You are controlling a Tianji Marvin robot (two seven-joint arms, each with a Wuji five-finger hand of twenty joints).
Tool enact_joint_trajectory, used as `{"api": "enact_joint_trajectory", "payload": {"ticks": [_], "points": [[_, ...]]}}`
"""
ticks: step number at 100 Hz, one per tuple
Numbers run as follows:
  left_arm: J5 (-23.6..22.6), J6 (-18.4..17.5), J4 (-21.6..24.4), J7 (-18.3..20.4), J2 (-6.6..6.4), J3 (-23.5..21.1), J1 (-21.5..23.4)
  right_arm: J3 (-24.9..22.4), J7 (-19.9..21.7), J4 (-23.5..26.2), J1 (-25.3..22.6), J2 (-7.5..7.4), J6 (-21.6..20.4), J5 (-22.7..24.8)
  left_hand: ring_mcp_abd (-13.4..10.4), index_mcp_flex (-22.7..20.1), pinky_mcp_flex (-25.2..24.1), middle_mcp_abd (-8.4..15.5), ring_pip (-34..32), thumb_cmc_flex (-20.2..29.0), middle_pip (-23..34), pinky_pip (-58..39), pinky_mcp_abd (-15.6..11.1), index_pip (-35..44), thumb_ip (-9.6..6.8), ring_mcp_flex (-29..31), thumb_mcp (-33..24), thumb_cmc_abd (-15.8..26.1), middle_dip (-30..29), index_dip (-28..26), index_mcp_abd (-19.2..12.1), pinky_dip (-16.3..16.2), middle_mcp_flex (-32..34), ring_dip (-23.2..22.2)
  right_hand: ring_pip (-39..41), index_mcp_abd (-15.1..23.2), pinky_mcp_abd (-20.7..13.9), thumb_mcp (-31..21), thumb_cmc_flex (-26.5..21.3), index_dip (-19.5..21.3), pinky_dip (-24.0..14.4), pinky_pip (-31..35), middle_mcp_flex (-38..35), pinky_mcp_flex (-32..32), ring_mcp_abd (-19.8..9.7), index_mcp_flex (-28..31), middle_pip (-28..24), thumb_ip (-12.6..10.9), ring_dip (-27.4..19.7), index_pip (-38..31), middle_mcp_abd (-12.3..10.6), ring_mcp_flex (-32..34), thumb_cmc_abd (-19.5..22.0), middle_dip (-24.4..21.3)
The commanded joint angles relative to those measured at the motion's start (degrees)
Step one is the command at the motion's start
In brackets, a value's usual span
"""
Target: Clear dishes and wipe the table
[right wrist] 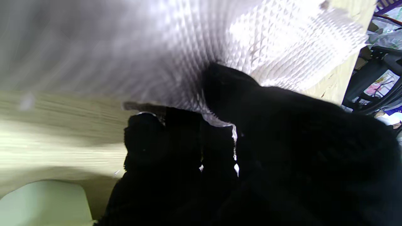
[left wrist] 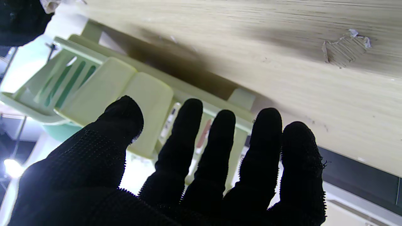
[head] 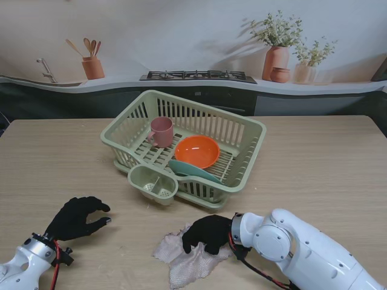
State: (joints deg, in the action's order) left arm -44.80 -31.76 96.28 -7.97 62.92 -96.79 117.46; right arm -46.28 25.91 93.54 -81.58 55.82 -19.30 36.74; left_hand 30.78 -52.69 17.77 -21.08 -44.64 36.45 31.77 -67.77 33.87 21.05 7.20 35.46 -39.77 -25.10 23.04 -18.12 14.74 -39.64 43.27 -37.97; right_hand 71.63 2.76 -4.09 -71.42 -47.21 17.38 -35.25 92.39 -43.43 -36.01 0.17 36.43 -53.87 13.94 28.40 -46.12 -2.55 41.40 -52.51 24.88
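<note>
Just nearer to me than the dish rack (head: 242, 130), the right hand (head: 208, 232) presses its curled fingers onto the cloth (head: 187, 260) (wiping, presumably). Cup (head: 161, 131), orange bowl (head: 196, 151) sit racked. Left hand (head: 78, 217) hovers empty, fingers spread.

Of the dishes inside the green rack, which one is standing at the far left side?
The pink cup. It stands at the left of the rack, while the orange bowl and the teal plate sit nearer the middle.
</note>
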Motion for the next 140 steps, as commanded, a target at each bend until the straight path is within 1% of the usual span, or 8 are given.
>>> {"api": "enact_joint_trajectory", "payload": {"ticks": [1,6,11,22,63,80,102,140], "points": [[0.18,0.11,-0.05,0.71,0.12,0.14,-0.06,-0.59,0.66,-1.56,-1.53,-0.46,-0.96,1.20,1.45,-1.31,-0.60,-1.23,-0.49,1.48,-0.06,-0.57,-0.18,-0.63,-1.88,-0.20,1.02,2.03,-0.35,-0.37,0.31,0.36,-0.48,-0.03,2.96,-1.53,-5.23,-2.53,-3.06,-0.48,-3.03,3.45,-5.88,-3.81,6.27,6.02,2.94,2.04,-1.14,0.49,8.89,3.51,-2.71,-2.43],[0.12,0.03,-0.13,0.62,0.13,0.13,-0.09,-1.80,0.15,-1.42,-2.46,-0.41,-1.69,2.24,1.49,-1.32,-0.59,-1.20,-0.46,1.51,-0.07,-0.60,-0.19,-0.60,-1.89,-0.25,1.11,2.14,-0.36,-0.38,0.24,0.35,-0.49,-0.02,3.02,-1.67,-4.56,-2.18,-2.95,-0.85,-3.64,3.54,-8.40,-4.71,6.89,10.51,3.75,2.07,-1.56,0.54,8.86,4.86,-2.37,-2.39],[0.04,-0.09,-0.18,0.47,0.14,0.09,-0.11,-3.26,-0.46,-1.15,-3.61,-0.34,-2.39,3.53,1.48,-1.28,-0.59,-1.10,-0.48,1.51,-0.04,-0.63,-0.18,-0.59,-1.90,-0.23,1.18,2.16,-0.34,-0.39,0.34,0.34,-0.43,-0.03,2.97,-1.28,-3.50,-1.54,-2.73,-10.05,-4.47,3.44,-11.11,-5.72,7.69,13.59,5.33,1.84,-1.40,-3.94,8.90,6.12,-1.84,-1.02],[-0.09,-0.49,-0.23,0.11,0.20,-0.10,-0.10,-7.28,-0.48,-0.36,-6.51,-0.44,-4.20,5.95,1.47,-1.28,-0.62,-1.13,-0.48,1.58,-0.06,-0.61,-0.16,-0.55,-1.92,-0.26,1.36,2.30,-0.35,-0.41,0.31,0.34,-0.50,-0.04,1.97,-0.46,-1.56,-0.16,-1.95,-15.34,-5.12,4.01,-15.48,-7.22,8.12,16.67,6.32,1.49,0.43,-11.58,8.71,8.77,-0.03,-0.20],[-1.18,-1.68,-0.45,-1.49,0.37,-0.87,0.19,-30.08,-2.80,1.87,-21.00,0.15,-9.45,18.20,1.44,-1.25,-0.82,-1.10,-0.50,1.72,-0.08,-0.74,-0.19,-0.42,-1.99,-0.34,1.86,2.54,-0.36,-0.44,0.26,0.25,-0.44,-0.08,0.93,-0.98,2.82,-0.45,-1.80,-14.03,-6.31,4.57,-18.18,-8.02,9.22,20.72,6.71,1.21,2.80,-17.22,10.56,11.21,1.21,1.47],[-1.45,-1.79,-0.54,-1.62,0.35,-0.95,0.25,-35.50,-5.05,1.30,-23.60,0.37,-11.63,22.36,1.41,-1.20,-0.84,-1.05,-0.52,1.72,-0.08,-0.73,-0.17,-0.31,-2.00,-0.31,2.04,2.58,-0.36,-0.48,0.20,0.23,-0.46,-0.10,0.97,-1.00,3.47,-0.79,-1.46,-13.29,-6.59,4.57,-17.63,-7.88,9.21,20.91,6.45,1.21,3.34,-17.54,11.08,11.24,1.91,2.21],[-1.48,-1.93,-0.59,-1.64,0.35,-0.96,0.28,-34.88,-5.05,1.92,-24.06,0.48,-11.35,20.82,1.45,-1.15,-0.88,-1.08,-0.49,1.70,-0.09,-0.71,-0.23,-0.16,-2.02,-0.33,2.18,2.67,-0.36,-0.50,0.20,0.23,-0.45,-0.10,1.25,-1.50,4.43,-0.62,-1.18,-12.09,-6.98,4.70,-16.82,-7.91,9.17,20.34,5.96,1.19,4.17,-17.68,12.04,11.23,2.94,3.26],[-1.59,-1.91,-0.81,-2.08,0.40,-0.75,0.29,-24.26,-3.99,5.43,-21.12,0.72,-4.65,13.45,1.42,-1.10,-0.90,-1.09,-0.50,1.78,-0.10,-0.77,-0.25,0.05,-2.05,-0.35,2.23,2.74,-0.37,-0.48,0.15,0.18,-0.41,-0.12,3.59,-4.01,5.89,1.53,0.54,-10.80,-7.49,6.23,-16.52,-10.05,8.15,18.33,3.54,0.52,4.91,-18.01,14.09,13.05,2.86,2.54]]}}
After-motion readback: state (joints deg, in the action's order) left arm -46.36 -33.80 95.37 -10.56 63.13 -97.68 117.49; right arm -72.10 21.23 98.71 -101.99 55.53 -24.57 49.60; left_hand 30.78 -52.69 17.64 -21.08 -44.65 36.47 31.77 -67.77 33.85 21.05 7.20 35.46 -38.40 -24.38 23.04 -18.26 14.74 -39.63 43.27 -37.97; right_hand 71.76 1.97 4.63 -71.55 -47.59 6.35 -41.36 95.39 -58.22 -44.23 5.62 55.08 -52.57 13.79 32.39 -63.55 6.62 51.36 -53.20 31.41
